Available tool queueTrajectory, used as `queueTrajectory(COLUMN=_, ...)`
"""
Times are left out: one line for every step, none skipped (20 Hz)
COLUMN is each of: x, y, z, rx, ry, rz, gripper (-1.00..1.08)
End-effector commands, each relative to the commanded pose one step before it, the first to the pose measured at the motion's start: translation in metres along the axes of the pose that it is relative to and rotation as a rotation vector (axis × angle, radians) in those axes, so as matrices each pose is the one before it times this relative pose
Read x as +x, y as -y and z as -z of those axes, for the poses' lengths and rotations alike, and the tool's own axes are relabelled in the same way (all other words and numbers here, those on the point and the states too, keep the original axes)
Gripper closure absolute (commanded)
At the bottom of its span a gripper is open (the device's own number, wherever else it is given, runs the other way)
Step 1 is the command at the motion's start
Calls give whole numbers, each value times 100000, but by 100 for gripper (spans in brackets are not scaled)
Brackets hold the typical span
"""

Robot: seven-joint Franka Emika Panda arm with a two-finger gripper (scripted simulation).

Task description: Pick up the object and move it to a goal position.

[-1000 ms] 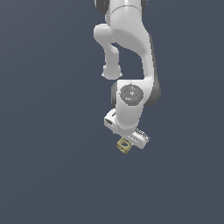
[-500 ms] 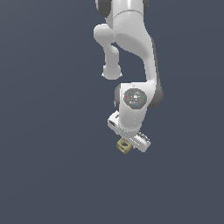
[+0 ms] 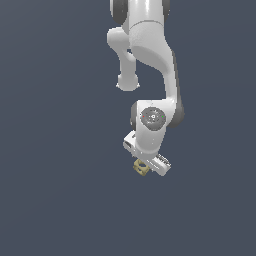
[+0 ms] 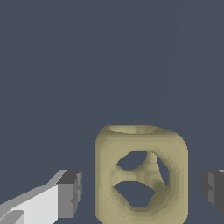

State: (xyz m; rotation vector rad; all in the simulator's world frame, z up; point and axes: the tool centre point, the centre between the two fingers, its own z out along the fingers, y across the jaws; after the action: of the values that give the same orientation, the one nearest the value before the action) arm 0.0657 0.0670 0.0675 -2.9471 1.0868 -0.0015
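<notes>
We see one white Panda arm [image 3: 150, 55] coming down from the top of the ext. view against a plain dark grey-blue backdrop; no bench edge or surface line shows, so we can't say what the block sits on, or if it sits on anything. The arm bends at a rounded elbow, then drops to the wrist joint w/ a grey round cap [image 3: 153, 117] facing the camera. Below that is the white hand, tilted, its lower end toward the ext. view's right.

The gripper [image 4: 142, 188] has its fingers spread: in the wrist view a white finger w/ a dark grey pad [image 4: 70, 194] stands on one side of the block and a second dark pad [image 4: 213, 187] on the other, w/ clear backdrop-coloured gaps between each pad and the block's faces. So the fingers are apart and not pinching anything; neither pad touches the block.

The holed tan-yellow cube [image 4: 141, 173] lies between the two pads, roughly level w/ them, about dead centre. It has rounded edges and big round holes thru its faces; we see inner struts thru the front hole. In the ext. view the same cube [image 3: 141, 167] shows just below the hand's lower edge, partly overlapped by it, and looks tiny next to the hand.
</notes>
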Motion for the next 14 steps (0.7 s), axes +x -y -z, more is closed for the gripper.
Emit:
queueTrajectory(x=-61, y=-73, z=-1440, rx=-93, ry=83, rz=-138, gripper=-92)
queueTrajectory(x=-5, y=-11, z=-452, rx=4, ry=-3, rz=-49, gripper=-92)
queueTrajectory(x=-19, y=14, z=-370, rx=0, ry=0, rz=0, gripper=-92)
queueTrajectory(x=15, y=-7, z=-280, rx=5, ry=-4, rz=-48, gripper=-92)
queueTrajectory(x=3, y=20, z=-199, rx=0, ry=0, rz=0, gripper=-92)
queueTrajectory(x=16, y=24, z=-114, rx=0, ry=0, rz=0, gripper=-92)
queueTrajectory(x=28, y=28, z=-28, rx=0, ry=0, rz=0, gripper=-92)
queueTrajectory(x=33, y=27, z=41, rx=0, ry=0, rz=0, gripper=-92)
queueTrajectory(x=12, y=9, z=25, rx=0, ry=0, rz=0, gripper=-92)
queueTrajectory(x=0, y=0, z=0, rx=0, ry=0, rz=0, gripper=108)
queueTrajectory(x=0, y=0, z=0, rx=0, ry=0, rz=0, gripper=108)
queueTrajectory(x=0, y=0, z=0, rx=0, ry=0, rz=0, gripper=108)
queueTrajectory(x=0, y=0, z=0, rx=0, ry=0, rz=0, gripper=108)
queueTrajectory(x=0, y=0, z=0, rx=0, ry=0, rz=0, gripper=108)
